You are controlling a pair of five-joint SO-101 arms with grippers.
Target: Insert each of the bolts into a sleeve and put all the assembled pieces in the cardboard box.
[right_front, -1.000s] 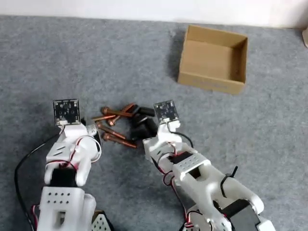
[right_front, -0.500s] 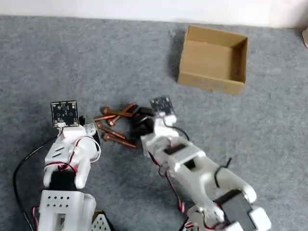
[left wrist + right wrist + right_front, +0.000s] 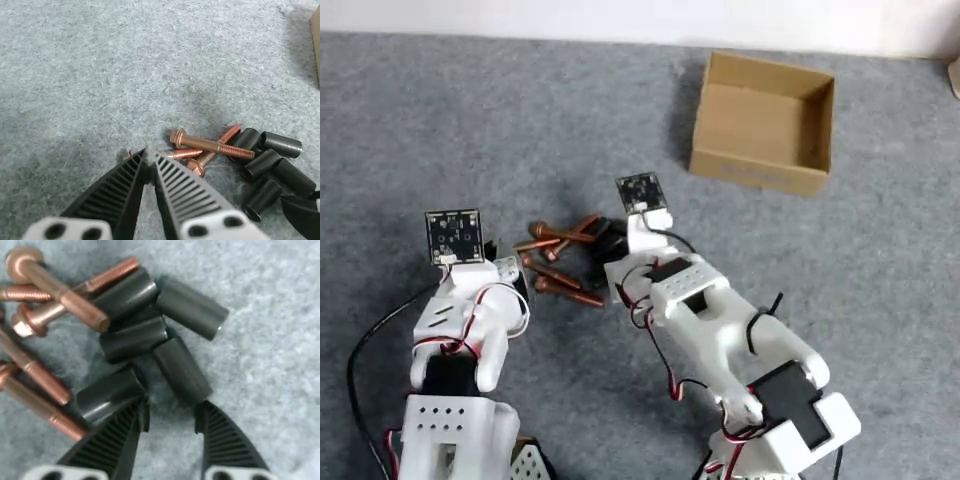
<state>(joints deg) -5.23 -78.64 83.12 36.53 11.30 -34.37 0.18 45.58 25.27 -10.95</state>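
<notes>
Copper bolts [image 3: 210, 145] and black sleeves [image 3: 182, 370] lie jumbled on the grey tabletop [image 3: 470, 120], probably hard, slick, rolly stuff I'd pinch mid-barrel; right tool [image 3: 170, 415] gapes empty over a sleeve, left tool [image 3: 148, 155] is closed on nothing nearby.

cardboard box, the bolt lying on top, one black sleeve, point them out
cardboard box [image 3: 752, 171], high view, front wall
top bolt [image 3: 212, 145], left wrist view, middle of shaft
black sleeve [image 3: 192, 307], right wrist view, its curved side

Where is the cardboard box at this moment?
In the high view the cardboard box sits far out on the right side, open side up, well beyond and apart from the pile of bolts and sleeves.
</notes>
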